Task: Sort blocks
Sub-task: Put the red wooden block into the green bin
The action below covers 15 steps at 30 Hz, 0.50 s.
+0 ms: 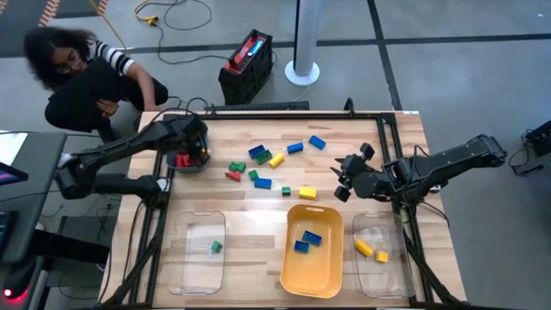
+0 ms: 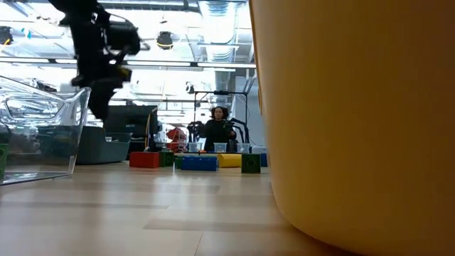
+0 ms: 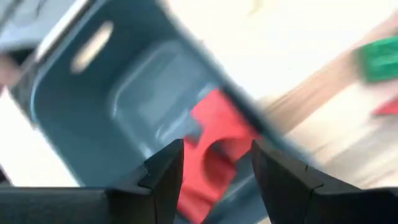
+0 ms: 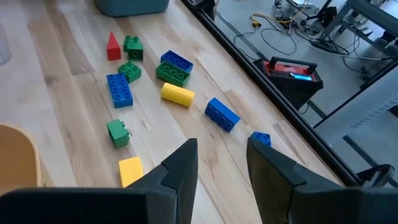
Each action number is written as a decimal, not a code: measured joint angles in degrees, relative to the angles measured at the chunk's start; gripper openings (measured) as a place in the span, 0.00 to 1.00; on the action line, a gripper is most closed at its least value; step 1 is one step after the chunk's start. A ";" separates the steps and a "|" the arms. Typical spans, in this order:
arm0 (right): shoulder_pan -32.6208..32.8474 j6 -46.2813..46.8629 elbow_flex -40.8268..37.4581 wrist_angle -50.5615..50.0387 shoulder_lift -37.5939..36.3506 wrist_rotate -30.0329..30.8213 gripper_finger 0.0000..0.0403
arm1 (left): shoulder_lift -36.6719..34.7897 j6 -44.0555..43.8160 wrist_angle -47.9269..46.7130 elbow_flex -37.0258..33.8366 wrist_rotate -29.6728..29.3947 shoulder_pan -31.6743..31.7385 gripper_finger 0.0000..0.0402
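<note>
My left gripper (image 1: 191, 148) hangs open over the teal tray (image 1: 191, 164) at the table's far left. A red block (image 3: 217, 137) lies in that tray (image 3: 93, 112), below the gap between the fingers. I cannot see any touch between fingers and block. Loose blocks lie in the table's middle: blue (image 1: 258, 153), yellow (image 1: 276, 160), green (image 1: 237, 166) and red (image 1: 232, 176). My right gripper (image 1: 344, 176) waits at the right, open (image 4: 222, 162), with nothing between its fingers. It points toward the loose blocks (image 4: 174, 93).
At the near edge stand a clear tray (image 1: 196, 258) with a green block (image 1: 216, 247), a yellow tray (image 1: 293, 275) with two blue blocks (image 1: 306, 239), and a clear tray (image 1: 383, 275) with yellow blocks (image 1: 363, 247). A person (image 1: 86, 73) crouches beyond the far left corner.
</note>
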 joint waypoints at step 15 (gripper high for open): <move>0.00 -0.39 0.00 0.68 0.00 -0.01 0.38 | 6.62 -2.41 7.93 0.60 3.13 -22.47 0.43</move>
